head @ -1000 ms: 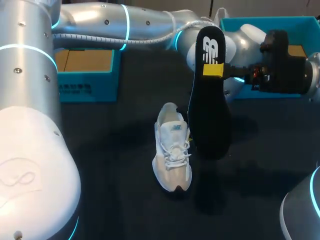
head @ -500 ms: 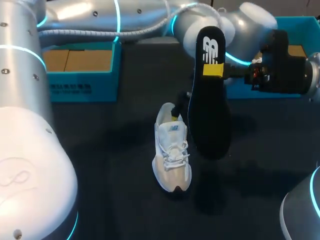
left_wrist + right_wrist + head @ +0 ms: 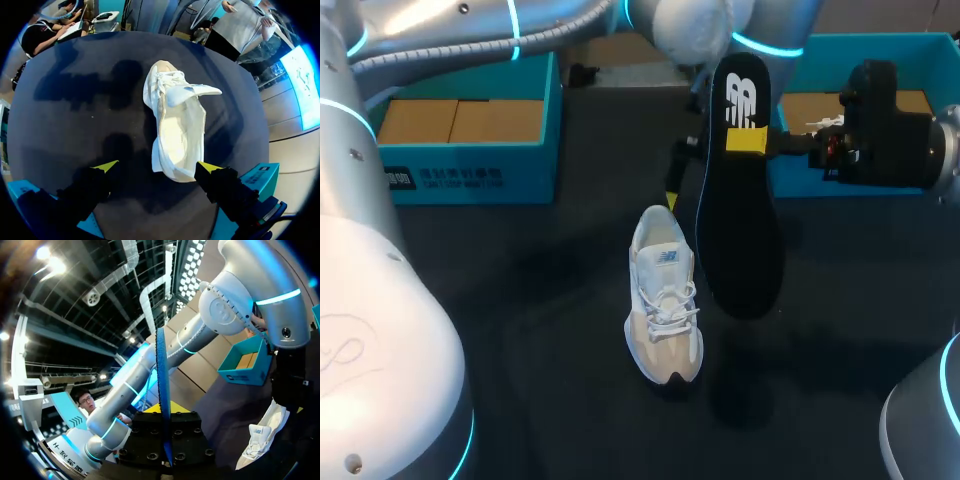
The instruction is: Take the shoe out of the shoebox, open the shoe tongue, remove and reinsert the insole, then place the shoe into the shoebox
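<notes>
One white mesh shoe [image 3: 663,320] lies on the dark table [image 3: 540,330], toe toward me, right of the teal cardboard shoebox [image 3: 470,140]. My left gripper [image 3: 155,167] hangs over its heel, fingers wide apart. That wrist view shows the tongue [image 3: 192,92] flipped out. My right gripper [image 3: 748,140] clamps the flat black insole [image 3: 738,220] upright.

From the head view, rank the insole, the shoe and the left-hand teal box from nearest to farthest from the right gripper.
1. The insole: clamped in the right gripper, hanging upright above the table.
2. The shoe: on the table below the gripper, toward the left.
3. The teal box: far across the table, at its left side.
</notes>
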You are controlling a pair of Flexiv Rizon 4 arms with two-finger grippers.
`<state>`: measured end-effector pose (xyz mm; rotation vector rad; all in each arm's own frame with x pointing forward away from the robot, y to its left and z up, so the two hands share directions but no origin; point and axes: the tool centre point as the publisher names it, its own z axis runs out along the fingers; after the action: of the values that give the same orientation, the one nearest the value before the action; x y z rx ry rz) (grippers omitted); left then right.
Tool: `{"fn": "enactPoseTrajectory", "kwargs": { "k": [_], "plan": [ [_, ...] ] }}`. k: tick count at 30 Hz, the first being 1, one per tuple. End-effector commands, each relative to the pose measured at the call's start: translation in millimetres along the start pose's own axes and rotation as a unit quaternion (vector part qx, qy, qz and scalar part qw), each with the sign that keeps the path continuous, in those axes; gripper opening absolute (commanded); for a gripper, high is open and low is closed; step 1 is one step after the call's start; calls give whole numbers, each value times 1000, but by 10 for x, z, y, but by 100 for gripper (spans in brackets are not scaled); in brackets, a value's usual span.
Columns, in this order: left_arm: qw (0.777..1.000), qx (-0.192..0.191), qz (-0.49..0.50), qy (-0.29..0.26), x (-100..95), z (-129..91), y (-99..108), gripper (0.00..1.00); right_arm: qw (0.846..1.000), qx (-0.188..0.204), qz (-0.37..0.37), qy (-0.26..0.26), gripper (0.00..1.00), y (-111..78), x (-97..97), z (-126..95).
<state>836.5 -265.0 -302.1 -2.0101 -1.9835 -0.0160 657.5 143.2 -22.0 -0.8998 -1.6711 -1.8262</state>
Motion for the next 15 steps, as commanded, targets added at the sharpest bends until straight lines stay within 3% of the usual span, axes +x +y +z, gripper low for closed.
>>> {"fn": "enactPoseTrajectory", "kwargs": {
  "k": [1, 8, 15],
  "plan": [
    [999, -12, 4, -44, 172, -259, -27, 100, 1000, -14, 5, -12, 0, -48, -11, -69],
    [995, -32, 4, -99, 410, -552, 41, 100, 998, -42, 30, -48, 0, -58, -104, -413],
    [983, -41, 22, -176, 716, -794, 65, 100, 990, -48, 82, -107, 0, 94, -408, -712]
  ]
}}
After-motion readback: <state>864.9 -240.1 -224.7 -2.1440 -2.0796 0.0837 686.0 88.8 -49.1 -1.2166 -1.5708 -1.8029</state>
